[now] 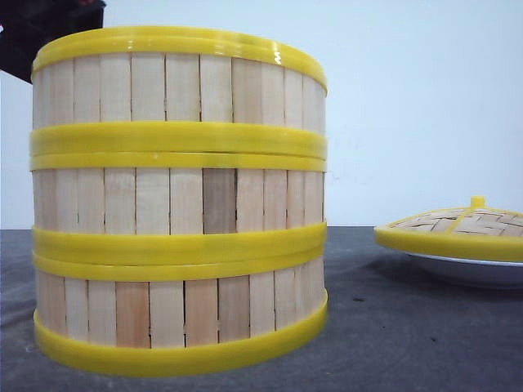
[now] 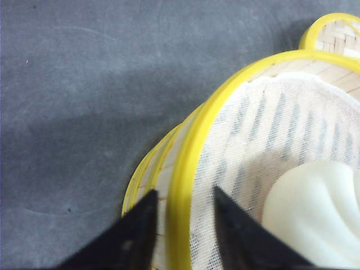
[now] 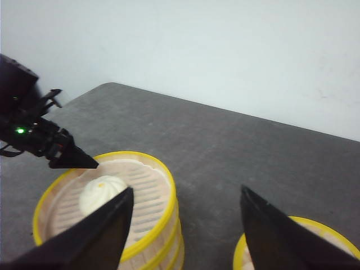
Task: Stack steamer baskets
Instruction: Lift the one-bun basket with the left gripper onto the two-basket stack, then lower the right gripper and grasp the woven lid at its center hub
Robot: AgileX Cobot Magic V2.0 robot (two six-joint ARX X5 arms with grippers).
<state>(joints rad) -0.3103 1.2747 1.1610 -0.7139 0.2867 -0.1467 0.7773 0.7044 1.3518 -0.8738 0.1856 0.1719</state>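
Observation:
Three steamer baskets stand stacked: top (image 1: 180, 82), middle (image 1: 180, 200), bottom (image 1: 180, 314). The top basket (image 2: 185, 146) has a white mesh liner and holds a white bun (image 2: 315, 208). My left gripper (image 2: 185, 194) straddles its yellow rim, one finger outside the wall and one inside. A gap shows on each side of the rim, so it is open. In the right wrist view the stack (image 3: 160, 197), the bun (image 3: 101, 191) and the left gripper (image 3: 73, 160) at the rim all show. My right gripper (image 3: 187, 191) hangs wide open above the table beside the stack, holding nothing.
A woven lid (image 1: 458, 224) with a yellow rim and knob rests on a white plate (image 1: 474, 273) to the right of the stack. Its edge shows as the lid (image 2: 337, 34) and the lid (image 3: 315, 225). The dark grey table (image 1: 392, 327) ends at a white wall.

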